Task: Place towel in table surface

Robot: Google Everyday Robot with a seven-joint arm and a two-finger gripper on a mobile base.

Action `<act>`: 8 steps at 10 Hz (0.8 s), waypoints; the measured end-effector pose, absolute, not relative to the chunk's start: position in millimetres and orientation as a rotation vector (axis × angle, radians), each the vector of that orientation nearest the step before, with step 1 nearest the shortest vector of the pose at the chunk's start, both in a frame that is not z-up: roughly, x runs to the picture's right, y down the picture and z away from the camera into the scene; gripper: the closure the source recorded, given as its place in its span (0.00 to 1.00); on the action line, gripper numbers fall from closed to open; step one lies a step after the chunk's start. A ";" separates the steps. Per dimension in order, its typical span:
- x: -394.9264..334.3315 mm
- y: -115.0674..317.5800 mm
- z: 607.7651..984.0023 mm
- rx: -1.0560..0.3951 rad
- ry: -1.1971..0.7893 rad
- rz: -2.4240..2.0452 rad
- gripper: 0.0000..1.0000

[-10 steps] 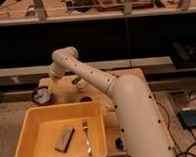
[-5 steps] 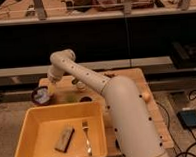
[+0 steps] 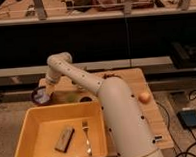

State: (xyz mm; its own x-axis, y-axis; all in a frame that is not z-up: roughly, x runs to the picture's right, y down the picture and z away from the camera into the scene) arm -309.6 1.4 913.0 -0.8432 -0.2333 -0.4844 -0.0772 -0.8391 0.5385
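Observation:
My arm reaches from the lower right up over the wooden table [image 3: 126,80] to an elbow at the back left, then bends down. The gripper [image 3: 41,95] is at the right rim of a dark bowl at the table's left edge, just beyond the yellow bin's far left corner. A pale bluish-white patch in the bowl may be the towel [image 3: 41,98]; I cannot tell for sure, nor whether it touches the table.
A yellow bin [image 3: 24,132] at the front left holds a brown block [image 3: 64,138] and a fork [image 3: 86,136]. An orange ball [image 3: 144,97] lies at the table's right edge. Small dark and green items [image 3: 78,97] sit behind the bin. A grey box [image 3: 189,118] lies on the floor at the right.
The arm has swung a little to the left over the table. The gripper stays at the table's left edge. Things in the bin have not moved.

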 end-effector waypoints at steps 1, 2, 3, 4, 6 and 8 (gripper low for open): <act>-310.0 3.3 914.7 0.846 -0.863 -2.808 0.67; -309.1 4.2 914.8 0.845 -0.861 -2.812 0.79; -307.6 3.2 913.4 0.842 -0.851 -2.815 0.89; -305.8 1.3 911.2 0.840 -0.838 -2.819 0.96; -300.1 -12.8 896.4 0.843 -0.778 -2.838 1.00; -292.2 -31.1 879.4 0.839 -0.716 -2.851 1.00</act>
State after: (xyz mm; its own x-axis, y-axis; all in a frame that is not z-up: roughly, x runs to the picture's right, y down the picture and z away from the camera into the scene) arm -292.2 -31.1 879.4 -0.8459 -0.2072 -0.4915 -0.0496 -0.8869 0.4593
